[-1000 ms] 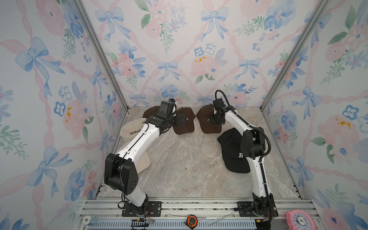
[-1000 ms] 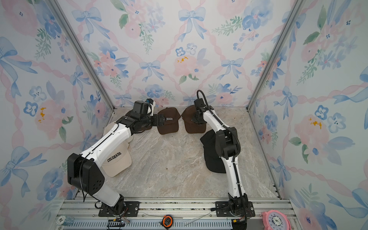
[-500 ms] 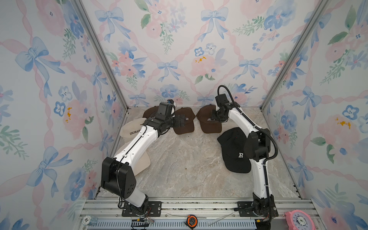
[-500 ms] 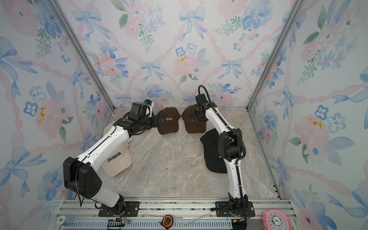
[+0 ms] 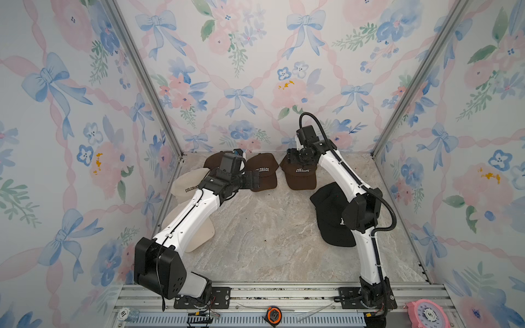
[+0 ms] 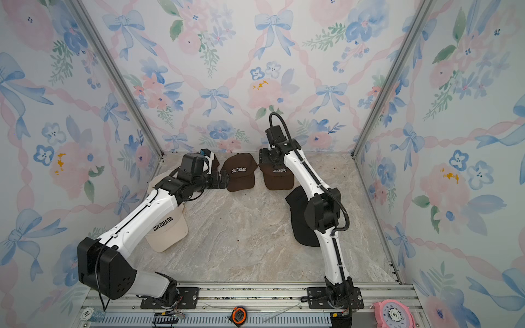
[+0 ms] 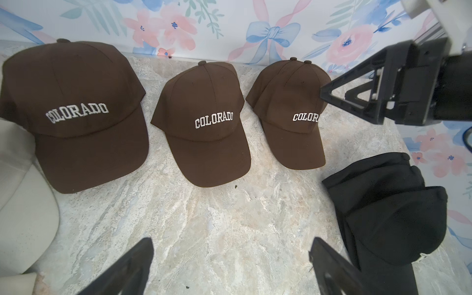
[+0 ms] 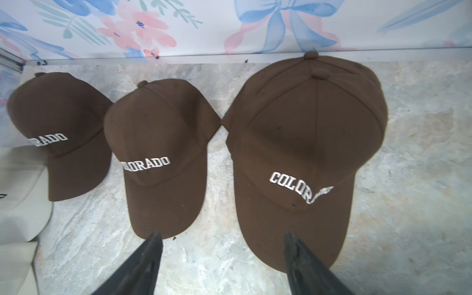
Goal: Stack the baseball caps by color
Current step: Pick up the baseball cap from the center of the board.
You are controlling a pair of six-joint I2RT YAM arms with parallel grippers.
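Dark brown baseball caps lie in a row along the back wall: a left one [image 7: 74, 107], a middle one [image 5: 262, 173] [image 7: 204, 122] [image 8: 158, 158], and a right pile [image 5: 301, 176] [image 8: 306, 153] showing two top buttons. My right gripper [image 8: 223, 242] [image 5: 292, 159] is open over that pile's brim, holding nothing. My left gripper [image 7: 231, 250] [image 5: 251, 180] hangs wide open over bare tabletop in front of the middle cap. Black caps [image 5: 329, 215] [image 7: 383, 204] are piled at the right. Cream caps [image 5: 187, 184] [image 6: 167, 227] lie at the left, partly under my left arm.
Floral walls [image 5: 255, 71] close in the back and both sides of the marble tabletop [image 5: 270, 233]. A metal rail [image 5: 284, 292] runs along the front, with a tape measure [image 5: 274, 313], a pink timer [image 5: 426, 315] and a chip roll [image 5: 125, 313] beyond it.
My right gripper has opened and risen off the right brown pile, leaving the cap there. The left arm has drawn back only slightly, still open.
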